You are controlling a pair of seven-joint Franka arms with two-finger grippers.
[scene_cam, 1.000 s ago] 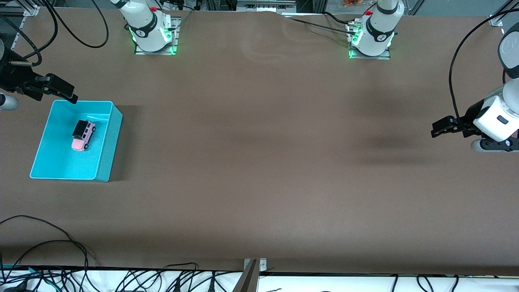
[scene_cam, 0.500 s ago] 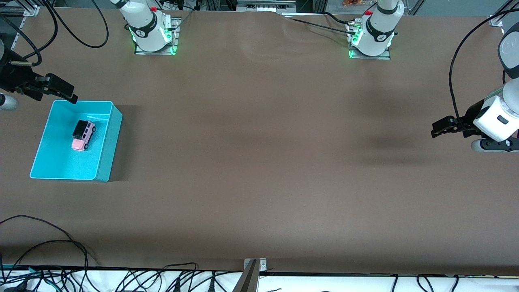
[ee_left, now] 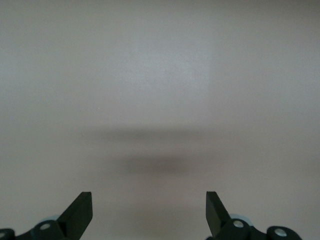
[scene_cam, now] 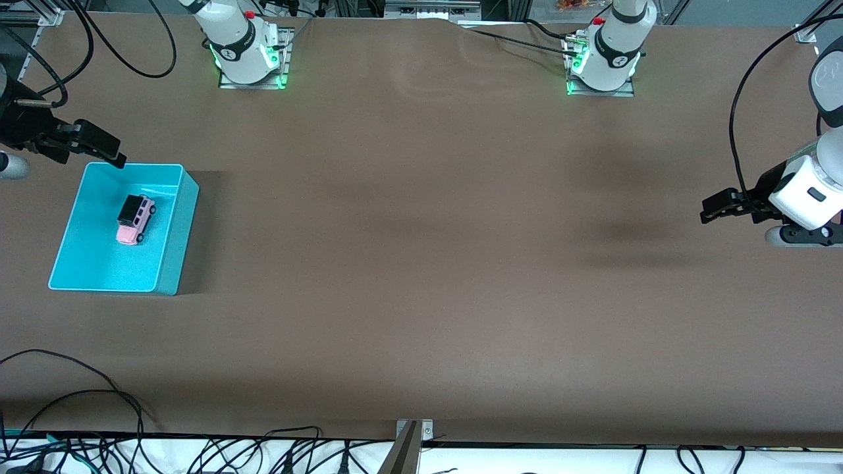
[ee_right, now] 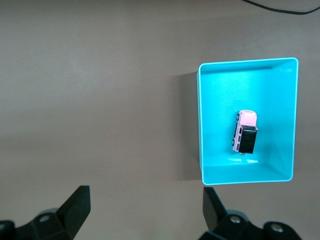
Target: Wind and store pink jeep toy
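The pink jeep toy (scene_cam: 135, 219) with its black roof stands on its wheels inside the turquoise bin (scene_cam: 172, 217) at the right arm's end of the table. It also shows in the right wrist view (ee_right: 245, 131), in the bin (ee_right: 200, 120). My right gripper (scene_cam: 105, 149) is open and empty, raised over the table just off the bin's corner toward the robots' bases. In its wrist view (ee_right: 145, 210) nothing lies between the fingers. My left gripper (scene_cam: 714, 206) is open and empty over bare table at the left arm's end; its wrist view (ee_left: 149, 212) shows only table.
Both arm bases (scene_cam: 247, 46) (scene_cam: 602, 56) stand along the table's edge by the robots. Black cables (scene_cam: 197, 447) lie along the edge nearest the front camera. A small metal bracket (scene_cam: 411, 431) sits at that edge's middle.
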